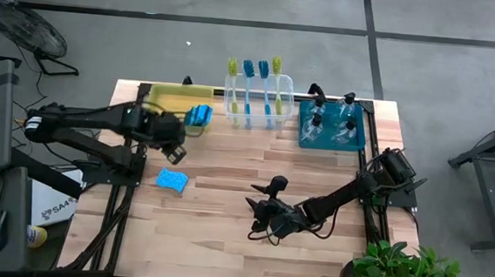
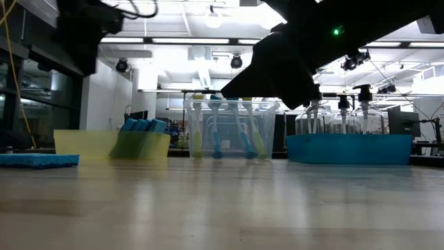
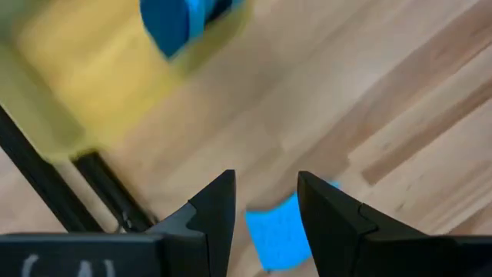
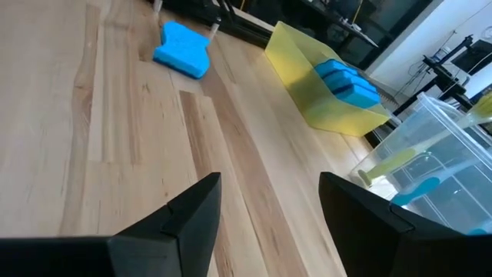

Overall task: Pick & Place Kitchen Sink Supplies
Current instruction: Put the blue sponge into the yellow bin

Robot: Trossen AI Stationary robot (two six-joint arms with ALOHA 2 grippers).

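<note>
While the left arm is reaching across from the table's left edge, its left gripper [image 1: 175, 153] is hanging above the wood just beside the yellow rectangular plastic bin [image 1: 173, 98], with its two dark fingers [image 3: 217, 209] standing apart and holding nothing. Below and slightly ahead of those fingers, one small bright-blue rectangular sponge [image 1: 172, 180] is lying flat on the light wooden table [image 1: 223, 233], apart from the gripper and clear of the bin. Inside the yellow bin, more blue sponges [image 1: 199, 115] are standing on edge against its right end.

Moving rightward, the clear rectangular plastic bin [image 1: 257, 113] is sitting at the table's far edge, holding four long-handled dish brushes [image 1: 249, 86], two yellow-green and two blue, standing side by side with bristles pointing up. Nothing is lying between this bin and the loose sponge except bare wood.

Nearer the front, the right arm is stretching in low from the right side, its elbow bent, and the right gripper [image 1: 260, 209] is hovering close over the middle of the table with its fingers [image 4: 184, 215] spread wide and empty. At far right, the teal rectangular plastic bin [image 1: 304, 142] is holding several small clear plastic spray bottles [image 1: 317, 121] with black nozzles, standing close together
</note>
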